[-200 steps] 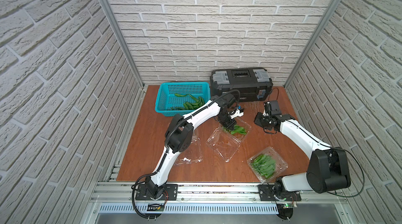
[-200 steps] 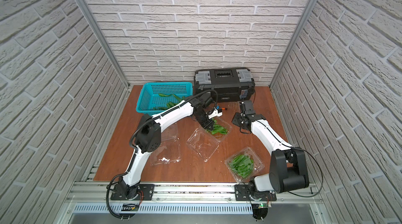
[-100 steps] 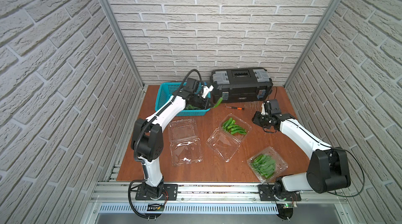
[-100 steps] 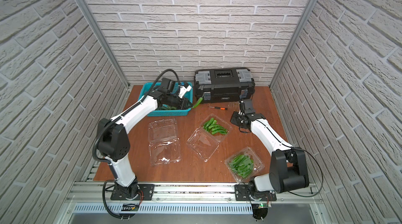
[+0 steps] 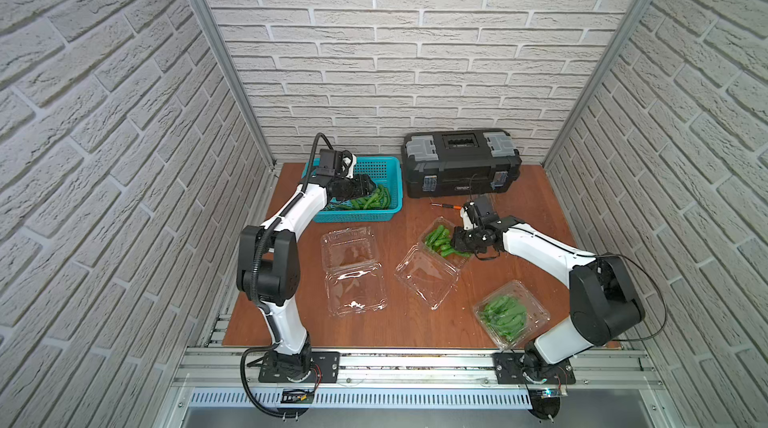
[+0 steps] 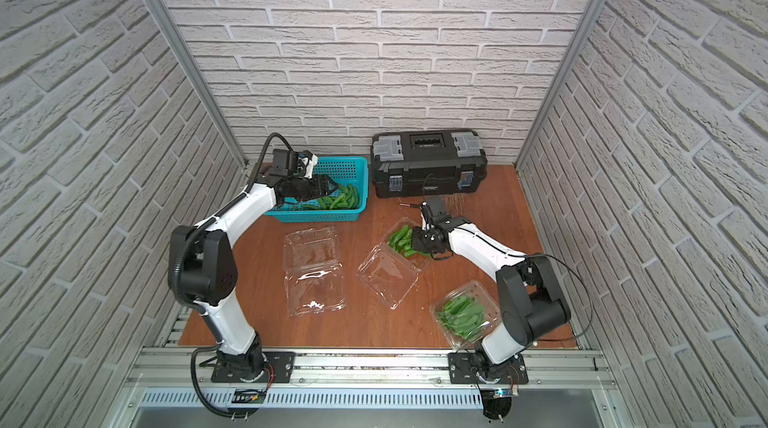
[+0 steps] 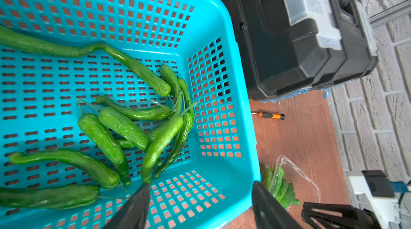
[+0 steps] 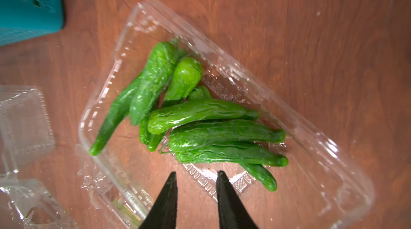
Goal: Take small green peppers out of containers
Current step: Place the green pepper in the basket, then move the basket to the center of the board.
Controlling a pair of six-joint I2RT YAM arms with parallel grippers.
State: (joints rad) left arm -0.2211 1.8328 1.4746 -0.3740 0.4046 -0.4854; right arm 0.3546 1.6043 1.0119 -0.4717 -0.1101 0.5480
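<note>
Left gripper hung over teal basket, jaws spread wide, nothing clamped. One pepper's tip lay just at a fingertip. Small green peppers lay piled in basket. Right gripper hovered over open middle container, which held more peppers, jaws narrowly parted, gripping nothing. Second container lay open nearby. Third container, by right arm base, held peppers.

My 2 top views sit high above the front rail, looking down across the whole table toward the back brick wall. My left wrist camera peers closely into the teal basket, my right onto the open clamshell; each glimpses the other's.
</note>
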